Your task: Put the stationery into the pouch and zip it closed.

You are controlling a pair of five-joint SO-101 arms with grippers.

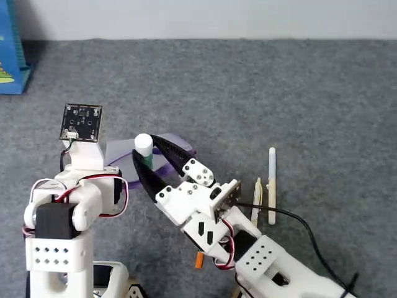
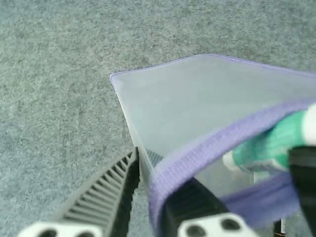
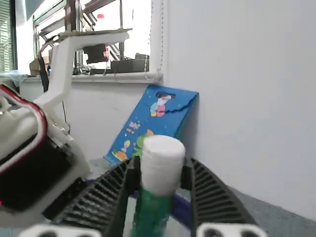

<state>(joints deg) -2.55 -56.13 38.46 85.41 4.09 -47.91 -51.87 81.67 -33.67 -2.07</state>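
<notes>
Left wrist view: left gripper (image 2: 144,165) pinches pouch (image 2: 197,103) rim open. Right gripper (image 1: 144,152) clamps glue stick (image 2: 269,143); lower straight through mouth, release once deep.

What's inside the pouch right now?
The green glue stick, held by the right gripper, partly in the pouch mouth. Nothing else shows through the wall; the part under the jaws is hidden.

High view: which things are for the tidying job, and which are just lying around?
For the job: pouch, pinched by the left end effector; glue stick, held by the right end effector; clear pen; yellow pen.
Just lying about: blue box by the wall.
</notes>
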